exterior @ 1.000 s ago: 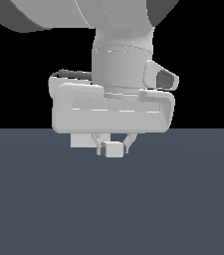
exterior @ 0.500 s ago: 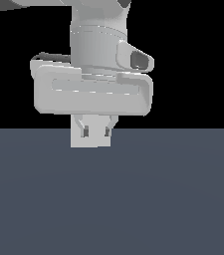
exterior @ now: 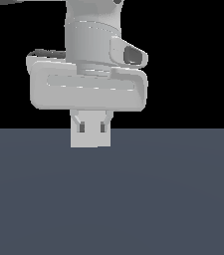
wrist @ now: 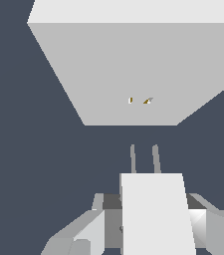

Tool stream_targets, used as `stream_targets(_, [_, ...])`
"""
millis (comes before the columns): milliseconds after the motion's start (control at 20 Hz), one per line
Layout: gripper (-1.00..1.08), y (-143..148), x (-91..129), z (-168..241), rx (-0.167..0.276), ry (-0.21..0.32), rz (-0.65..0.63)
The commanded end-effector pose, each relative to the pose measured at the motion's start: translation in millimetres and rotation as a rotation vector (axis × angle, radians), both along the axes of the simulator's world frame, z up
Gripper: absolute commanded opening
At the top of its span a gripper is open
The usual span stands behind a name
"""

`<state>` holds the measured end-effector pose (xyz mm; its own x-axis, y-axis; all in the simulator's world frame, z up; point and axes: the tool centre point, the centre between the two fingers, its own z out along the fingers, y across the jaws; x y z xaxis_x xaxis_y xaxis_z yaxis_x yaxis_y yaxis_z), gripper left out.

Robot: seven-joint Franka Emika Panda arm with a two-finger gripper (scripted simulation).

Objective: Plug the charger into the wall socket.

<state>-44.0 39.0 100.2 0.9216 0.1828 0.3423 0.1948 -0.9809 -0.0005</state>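
One flat slate-grey table point(exterior: 173, 199) fills the exterior view's lower half; black void above. Gripper point(wrist: 151, 224) jaws closed on the charger point(wrist: 153, 214), an off-white block with two thin prongs pointing at the wall socket point(wrist: 133, 74). Socket: pale grey plate, two tiny orange-tinged holes at centre, apart from the prongs.

Flat dark slate-blue floor point(exterior: 173, 199) filling the lower half, plain black backdrop point(exterior: 193, 60) above, straight horizon between them, even soft light, no furniture
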Motion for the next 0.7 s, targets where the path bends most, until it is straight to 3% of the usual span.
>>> stream_targets(0, [-1.00, -0.2, 0.1, 0.2, 0.000, 0.000, -0.001])
stream_targets(300, [-1.00, 0.9, 4.9, 0.1, -0.001, 0.000, 0.000])
stream_targets(650, [-1.00, 5.2, 27.6, 0.0, -0.002, 0.000, 0.000])
